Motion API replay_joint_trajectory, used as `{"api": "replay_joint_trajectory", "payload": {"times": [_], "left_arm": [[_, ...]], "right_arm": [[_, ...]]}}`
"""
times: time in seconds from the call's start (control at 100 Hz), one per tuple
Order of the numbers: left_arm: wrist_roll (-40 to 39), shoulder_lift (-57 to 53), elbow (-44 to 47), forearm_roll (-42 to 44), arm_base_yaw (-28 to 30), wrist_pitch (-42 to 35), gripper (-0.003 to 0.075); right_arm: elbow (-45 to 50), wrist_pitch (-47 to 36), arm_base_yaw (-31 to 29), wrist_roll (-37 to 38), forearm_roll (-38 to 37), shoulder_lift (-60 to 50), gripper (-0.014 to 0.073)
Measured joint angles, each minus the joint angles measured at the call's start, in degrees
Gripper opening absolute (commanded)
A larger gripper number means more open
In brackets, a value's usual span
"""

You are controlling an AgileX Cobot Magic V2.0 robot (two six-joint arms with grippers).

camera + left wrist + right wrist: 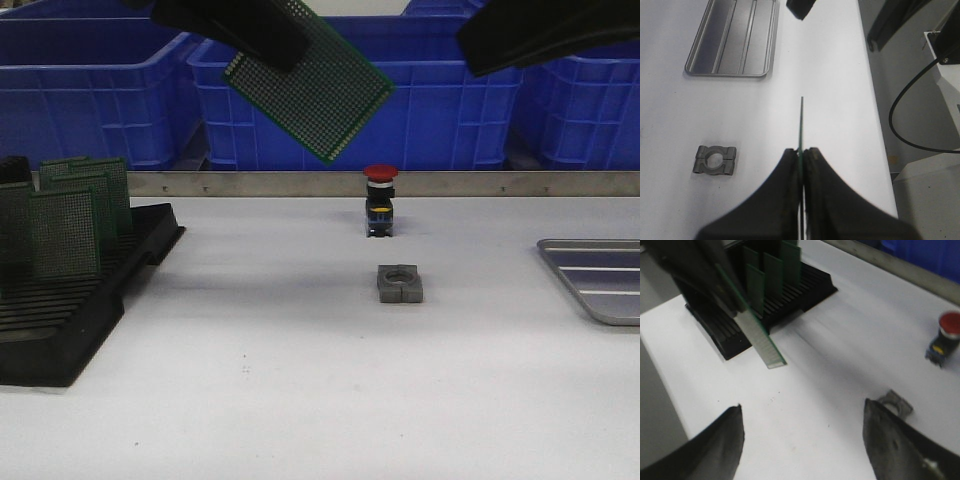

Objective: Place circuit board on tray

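High above the counter (300,380), a green board (310,80) is held clamped on edge between the closed left fingers (801,155), well apart from the tray (598,275) at the far right. The right fingers (802,440) are spread wide and empty. Pickup appears done; carrying across and laying the board on the bare tray are judged still left. More boards stand in the rack (70,310).

Several circuit boards — one aloft (312,87), the rest racked (66,225) — one tray (600,280), three blue bins (90,90).
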Motion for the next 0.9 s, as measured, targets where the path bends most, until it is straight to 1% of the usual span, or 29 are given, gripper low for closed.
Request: {"api": "replay_joint_trajectory", "payload": {"times": [0.03, 0.08, 0.17, 0.27, 0.4, 0.45, 0.52, 0.57, 0.59, 0.64, 0.71, 0.76, 0.84, 0.9], "left_arm": [[0.00, 0.00, 0.00, 0.00, 0.00, 0.00, -0.0020], [0.00, 0.00, 0.00, 0.00, 0.00, 0.00, -0.0020], [0.00, 0.00, 0.00, 0.00, 0.00, 0.00, -0.0020], [0.00, 0.00, 0.00, 0.00, 0.00, 0.00, -0.0020], [0.00, 0.00, 0.00, 0.00, 0.00, 0.00, -0.0020], [0.00, 0.00, 0.00, 0.00, 0.00, 0.00, -0.0020], [0.00, 0.00, 0.00, 0.00, 0.00, 0.00, -0.0020], [0.00, 0.00, 0.00, 0.00, 0.00, 0.00, -0.0020], [0.00, 0.00, 0.00, 0.00, 0.00, 0.00, -0.0020], [0.00, 0.00, 0.00, 0.00, 0.00, 0.00, -0.0020], [0.00, 0.00, 0.00, 0.00, 0.00, 0.00, -0.0020], [0.00, 0.00, 0.00, 0.00, 0.00, 0.00, -0.0020], [0.11, 0.00, 0.00, 0.00, 0.00, 0.00, -0.0020], [0.26, 0.00, 0.00, 0.11, 0.00, 0.10, -0.0018]], "right_arm": [[-0.36, 0.00, 0.82, -5.08, 0.86, 0.96, 0.0526], [-1.15, 0.24, 2.12, -10.94, 2.06, 2.63, 0.0526], [-3.01, 0.84, 4.11, -17.00, 4.25, 6.05, 0.0526], [-5.51, 1.02, 5.74, -18.98, 5.81, 10.38, 0.0526], [-7.94, 1.81, 7.65, -19.54, 7.88, 15.36, 0.0525], [-8.60, 2.06, 8.14, -19.74, 8.49, 17.04, 0.0505], [-8.98, 2.47, 8.55, -19.77, 9.06, 19.06, 0.0423], [-9.09, 2.46, 8.55, -19.81, 9.20, 20.03, 0.0321], [-9.20, 2.46, 8.55, -19.90, 9.31, 20.32, 0.0294], [-9.20, 2.46, 8.66, -19.90, 9.44, 20.70, 0.0187], [-9.20, 2.55, 8.66, -19.90, 9.79, 20.82, 0.0071], [-9.20, 2.82, 8.66, -19.90, 10.31, 20.82, 0.0005], [-9.20, 3.77, 8.74, -19.94, 10.54, 20.82, -0.0074], [-9.20, 4.90, 8.74, -20.59, 10.30, 20.82, -0.0066]]}}
